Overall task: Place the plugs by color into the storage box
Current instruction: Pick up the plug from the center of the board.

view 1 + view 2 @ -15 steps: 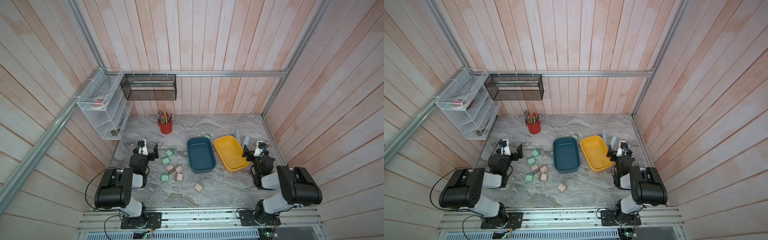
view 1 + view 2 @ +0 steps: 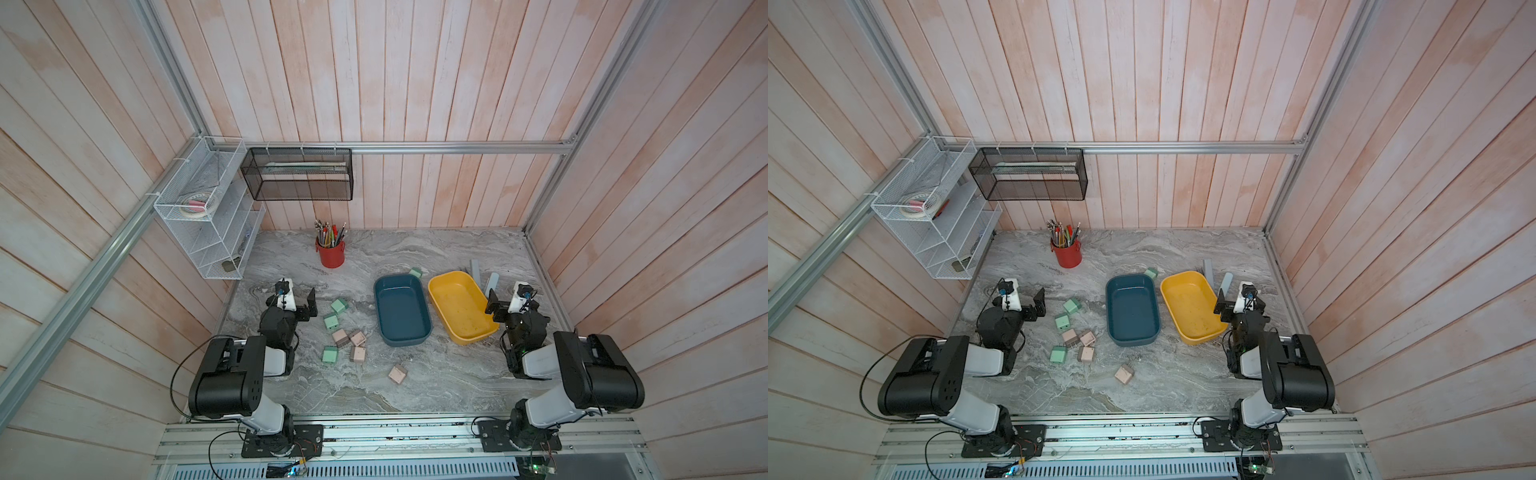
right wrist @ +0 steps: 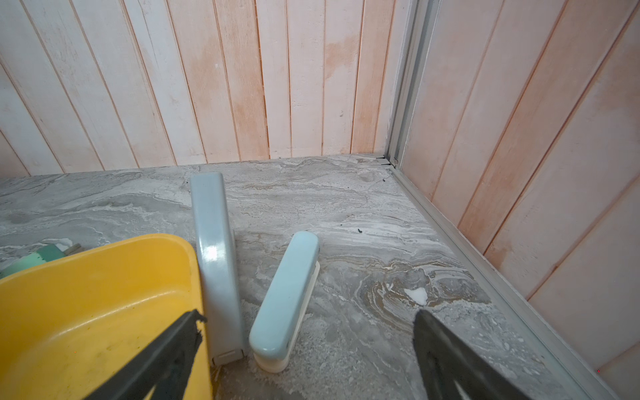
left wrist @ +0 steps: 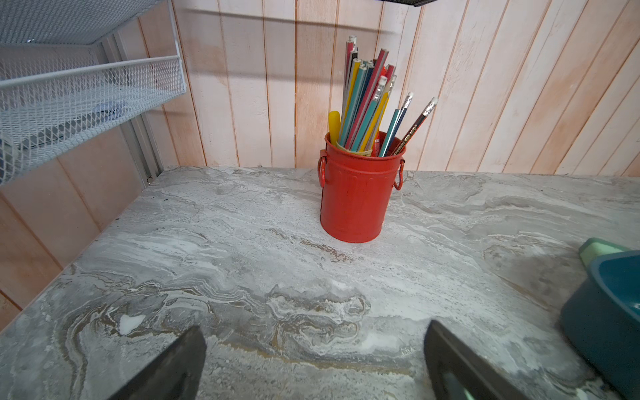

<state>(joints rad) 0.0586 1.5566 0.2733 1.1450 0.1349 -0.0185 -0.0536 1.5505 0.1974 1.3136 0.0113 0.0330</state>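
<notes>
Between the left arm (image 2: 232, 374) and the blue bin (image 2: 401, 311), seven plugs (image 2: 340, 337) are scattered on the tabletop (image 2: 415, 249), three mint green and four pinkish, with a fourth green one (image 2: 416, 272) tucked behind the bins; the blue bin and the yellow bin (image 2: 457, 309) both look empty. Both sets of jaws are spread wide and empty, the left jaws just beside the green plugs, the right jaws by the yellow bin's outer edge. Probably best if the nearest green plug (image 2: 338, 306) is taken first, gripped on flat sides, not prongs, and one colour kept per bin.
</notes>
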